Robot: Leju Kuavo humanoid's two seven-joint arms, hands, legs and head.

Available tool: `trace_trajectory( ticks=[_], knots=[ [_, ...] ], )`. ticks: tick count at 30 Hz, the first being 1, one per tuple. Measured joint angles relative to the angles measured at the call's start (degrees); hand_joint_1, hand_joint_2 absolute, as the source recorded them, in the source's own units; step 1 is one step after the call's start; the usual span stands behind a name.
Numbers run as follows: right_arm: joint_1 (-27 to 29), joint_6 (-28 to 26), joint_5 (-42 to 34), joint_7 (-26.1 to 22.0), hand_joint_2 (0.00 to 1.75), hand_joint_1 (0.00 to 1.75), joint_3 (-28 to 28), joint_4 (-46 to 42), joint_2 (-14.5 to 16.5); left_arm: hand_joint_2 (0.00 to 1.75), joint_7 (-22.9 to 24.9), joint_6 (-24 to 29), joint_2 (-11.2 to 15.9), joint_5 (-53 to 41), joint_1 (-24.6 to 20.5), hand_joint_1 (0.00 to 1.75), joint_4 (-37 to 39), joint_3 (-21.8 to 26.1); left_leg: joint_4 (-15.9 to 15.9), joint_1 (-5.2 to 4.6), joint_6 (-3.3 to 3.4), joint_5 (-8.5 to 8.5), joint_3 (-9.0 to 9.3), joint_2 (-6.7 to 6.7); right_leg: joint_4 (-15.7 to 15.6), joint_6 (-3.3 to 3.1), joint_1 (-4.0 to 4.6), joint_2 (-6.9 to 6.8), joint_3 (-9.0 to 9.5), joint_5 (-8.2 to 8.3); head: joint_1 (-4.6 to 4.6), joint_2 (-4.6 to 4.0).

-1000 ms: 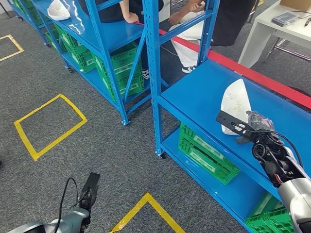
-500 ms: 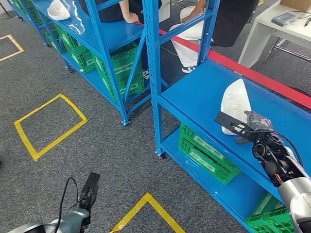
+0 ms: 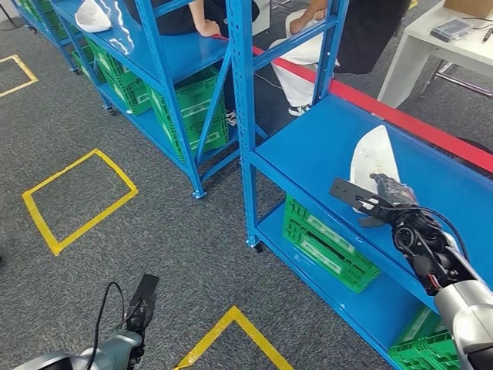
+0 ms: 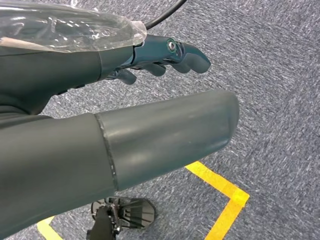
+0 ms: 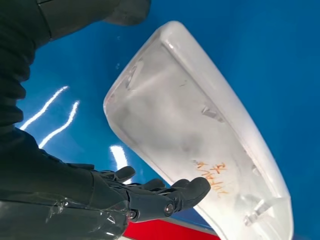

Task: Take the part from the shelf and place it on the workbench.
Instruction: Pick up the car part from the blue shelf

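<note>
Head view: white moulded part (image 3: 375,163) lying on blue shelf (image 3: 308,158), right hand (image 3: 390,194) just beside, holding nothing. Left wrist view: left hand (image 4: 166,52) hanging above carpet, fingers (image 4: 188,57) extended, empty. Right wrist view: fingers (image 5: 181,192) apart beside part (image 5: 196,130); probably light, stiff, slippery; best gripped across narrow edge.

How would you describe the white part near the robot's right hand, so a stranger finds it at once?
Look at the nearer blue shelf, on its upper board. The white part lies there, just beyond the right hand. It is a translucent white shell with orange writing; a similar one lies on the far shelf.
</note>
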Motion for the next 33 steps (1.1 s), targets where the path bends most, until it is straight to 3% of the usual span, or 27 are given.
trace_trajectory(
  ticks=[30, 31, 33],
  knots=[
    [0.3, -0.5, -1.4, 1.1, 1.75, 0.0, 1.0, 2.6, 1.2, 0.0, -0.4, 0.0, 0.0, -0.3, 0.0, 0.0, 0.0, 0.0, 0.0, 0.0, 0.0, 0.0, 0.01, 0.01, 0.0, 0.0, 0.0, 0.01, -0.02, 0.0, 0.01, 0.0],
    [0.3, -0.5, -1.4, 1.1, 1.75, 0.03, 1.0, 2.7, 1.2, 0.0, -0.4, 0.0, 0.0, -0.3, 0.0, 0.0, 0.0, 0.0, 0.0, 0.0, 0.0, 0.0, 0.01, 0.01, 0.0, 0.0, 0.0, 0.01, -0.02, 0.0, 0.0, 0.0],
    [0.3, -0.5, -1.4, 1.1, 1.75, 0.91, 1.0, 2.8, 1.2, 0.0, -0.4, 0.0, 0.0, -0.4, 0.0, 0.0, 0.0, 0.0, 0.0, 0.0, 0.0, 0.0, 0.01, 0.01, 0.0, 0.0, 0.0, 0.02, -0.02, 0.0, 0.0, 0.0]
  ],
)
